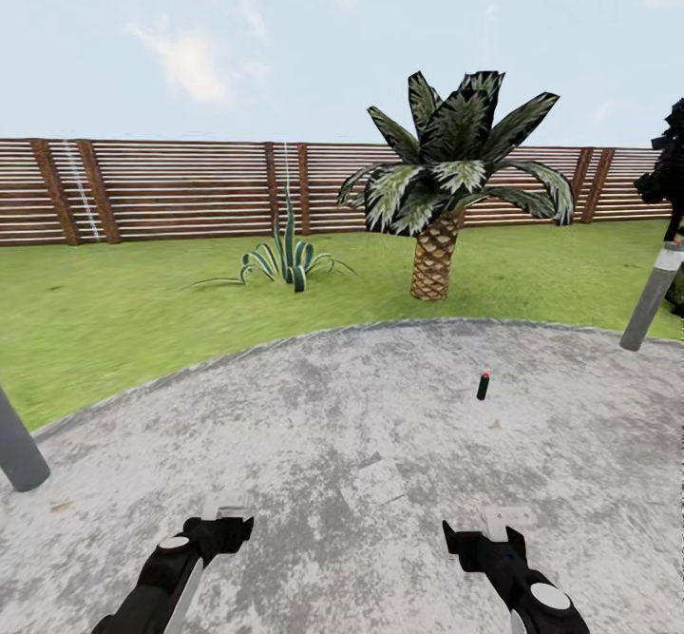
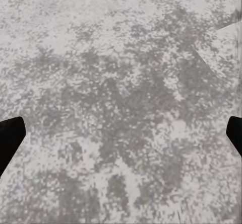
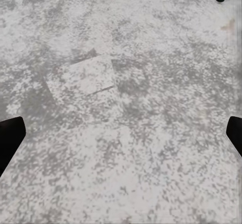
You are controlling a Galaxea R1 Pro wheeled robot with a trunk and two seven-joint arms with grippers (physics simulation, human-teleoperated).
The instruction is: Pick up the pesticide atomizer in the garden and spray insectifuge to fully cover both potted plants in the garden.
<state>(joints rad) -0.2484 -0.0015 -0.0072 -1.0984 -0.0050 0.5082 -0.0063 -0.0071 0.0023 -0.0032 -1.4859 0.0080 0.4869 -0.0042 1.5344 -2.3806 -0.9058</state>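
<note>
Both your hands, the left hand (image 1: 224, 518) and right hand (image 1: 483, 531), hang released and empty over grey paving (image 1: 313, 425); the pesticide atomizer (image 1: 483, 385) stands well ahead of your right hand.

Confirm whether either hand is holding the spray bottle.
No. The spray bottle stands alone on the stone paving, ahead of both empty hands.
</note>
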